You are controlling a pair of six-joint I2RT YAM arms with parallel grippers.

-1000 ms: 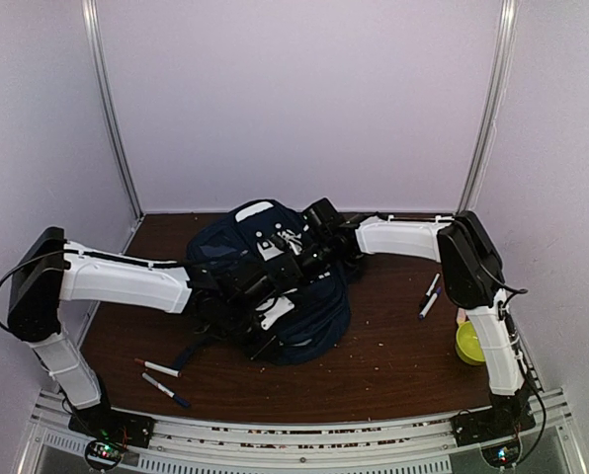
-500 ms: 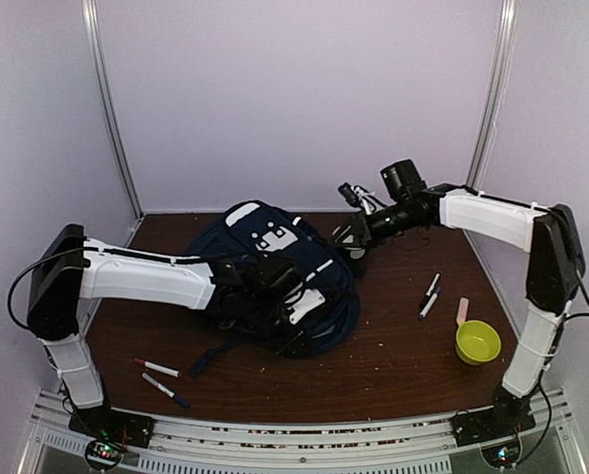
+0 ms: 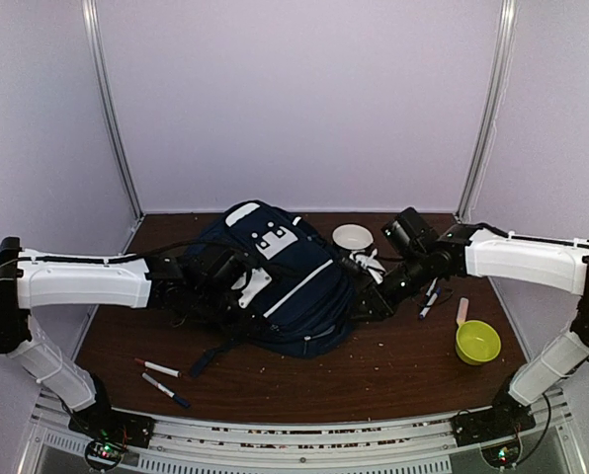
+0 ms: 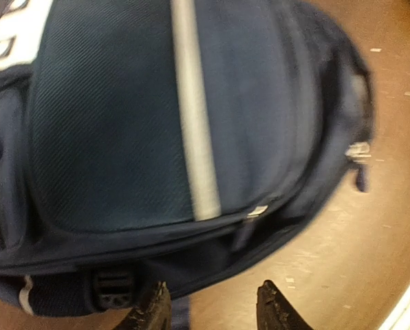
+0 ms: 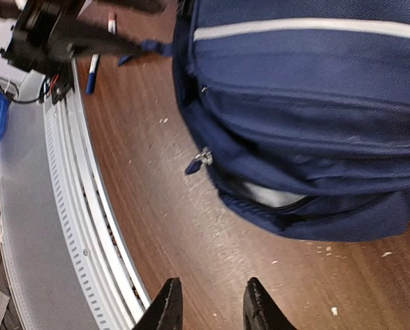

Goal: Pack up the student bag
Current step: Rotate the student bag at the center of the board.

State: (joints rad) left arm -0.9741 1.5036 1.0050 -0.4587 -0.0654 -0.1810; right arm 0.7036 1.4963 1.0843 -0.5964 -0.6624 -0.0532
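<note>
Top external view gives us the layout: the student bag (image 3: 294,291) lies flat at the centre of the worktop (image 3: 393,375). Its long axis runs from the white patches at upper left down to its rounded end at lower right. We flank it — the left gripper (image 3: 233,284) sits against its left side and the right gripper (image 3: 372,288) just off its right side, so neither arm is clearly nearer.

Through the left wrist camera, our gripper is partly parted and empty, with the bag's edge and a buckle (image 4: 112,289) just ahead. On the right wrist camera, our gripper is likewise partly parted and holds nothing. Bare wood separates it from the bag, where a zipper pull (image 5: 199,161) hangs beside a slightly gaping seam.

We judge the right arm better placed for that zip.

Room is widest in front of the bag. Two markers (image 3: 164,379) lie at lower left, with pens (image 3: 430,294) and a yellow-green bowl (image 3: 477,342) to the right — a white dish (image 3: 353,236) sits behind.
</note>
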